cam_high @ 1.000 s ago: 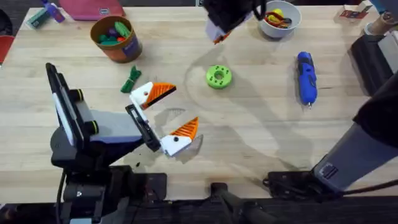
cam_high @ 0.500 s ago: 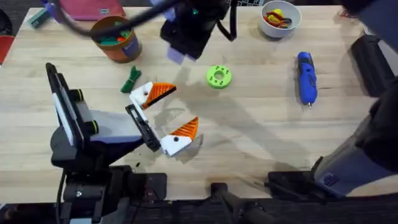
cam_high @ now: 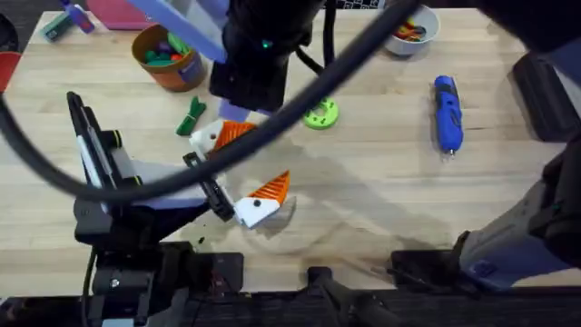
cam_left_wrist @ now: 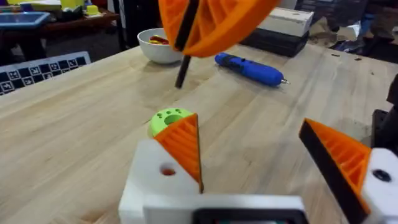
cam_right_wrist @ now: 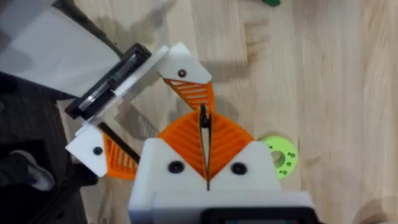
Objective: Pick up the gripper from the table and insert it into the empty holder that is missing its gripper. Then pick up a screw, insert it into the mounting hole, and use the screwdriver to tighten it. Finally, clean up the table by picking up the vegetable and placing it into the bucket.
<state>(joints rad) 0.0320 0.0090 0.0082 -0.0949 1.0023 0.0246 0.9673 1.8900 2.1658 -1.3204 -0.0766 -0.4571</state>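
While the right end effector (cam_right_wrist: 205, 140) pinches a thin black rod, left end effector (cam_left_wrist: 267, 155) spread, green disc (cam_high: 320, 113) beside, blue screwdriver (cam_high: 446, 111) apart.

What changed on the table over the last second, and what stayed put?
The right arm swung from near the white bowl across to above the left pincer, carrying a thin black pin between its shut pads. The left pincer, green disc, blue screwdriver and brown bucket stayed put.
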